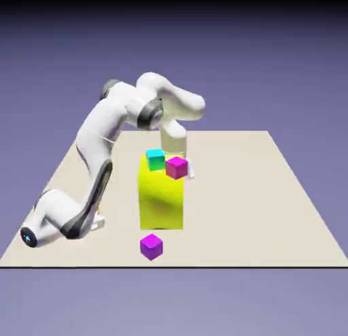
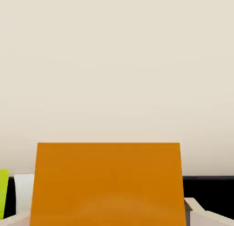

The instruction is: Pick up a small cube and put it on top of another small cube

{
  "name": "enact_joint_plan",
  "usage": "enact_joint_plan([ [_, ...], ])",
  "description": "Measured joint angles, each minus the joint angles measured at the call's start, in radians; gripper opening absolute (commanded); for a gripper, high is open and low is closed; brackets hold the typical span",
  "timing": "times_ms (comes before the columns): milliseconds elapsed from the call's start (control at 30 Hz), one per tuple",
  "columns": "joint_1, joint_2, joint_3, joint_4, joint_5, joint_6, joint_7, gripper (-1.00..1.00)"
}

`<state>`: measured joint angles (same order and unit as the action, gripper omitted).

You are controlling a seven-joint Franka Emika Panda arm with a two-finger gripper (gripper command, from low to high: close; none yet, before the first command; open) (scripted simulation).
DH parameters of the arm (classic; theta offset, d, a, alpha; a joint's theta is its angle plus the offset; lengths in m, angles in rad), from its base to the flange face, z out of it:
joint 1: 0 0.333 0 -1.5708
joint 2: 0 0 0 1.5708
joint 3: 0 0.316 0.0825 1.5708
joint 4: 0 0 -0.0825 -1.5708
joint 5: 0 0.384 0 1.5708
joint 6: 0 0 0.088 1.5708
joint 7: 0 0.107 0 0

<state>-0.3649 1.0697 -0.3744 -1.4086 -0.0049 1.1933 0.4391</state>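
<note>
Nearest you in the exterior view: purple cube (image 1: 151, 247) on the table (image 1: 231, 212). Off to that view's left, your gripper (image 2: 109, 217) is low, jaws closed on the orange cube (image 2: 109, 184), mostly hidden there. Next, tall yellow block (image 1: 161, 202), cyan cube (image 1: 155, 159) and magenta cube (image 1: 177, 168) at its top.

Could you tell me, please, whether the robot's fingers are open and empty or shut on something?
Shut on the orange cube: in the hand view, it fills the space between the fingers.
</note>
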Motion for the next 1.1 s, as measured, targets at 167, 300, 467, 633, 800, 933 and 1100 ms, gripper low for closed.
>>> enact_joint_plan([
  [167, 0.03, -0.063, 0.082, 0.044, 0.01, -0.066, 0.014, -1.0],
  [300, 0.104, -0.208, 0.183, -0.052, -0.022, -0.077, 0.024, -1.0],
  [467, 0.196, -0.389, 0.309, -0.171, -0.061, -0.09, 0.035, -1.0],
  [633, 0.288, -0.57, 0.435, -0.29, -0.101, -0.103, 0.047, -1.0],
  [800, 0.38, -0.751, 0.561, -0.409, -0.141, -0.116, 0.059, -1.0],
  [933, 0.459, -0.896, 0.589, -0.55, -0.253, -0.127, 0.032, -1.0],
  [1100, 0.527, -1.0, 0.485, -0.73, -0.47, -0.136, -0.052, -1.0],
])
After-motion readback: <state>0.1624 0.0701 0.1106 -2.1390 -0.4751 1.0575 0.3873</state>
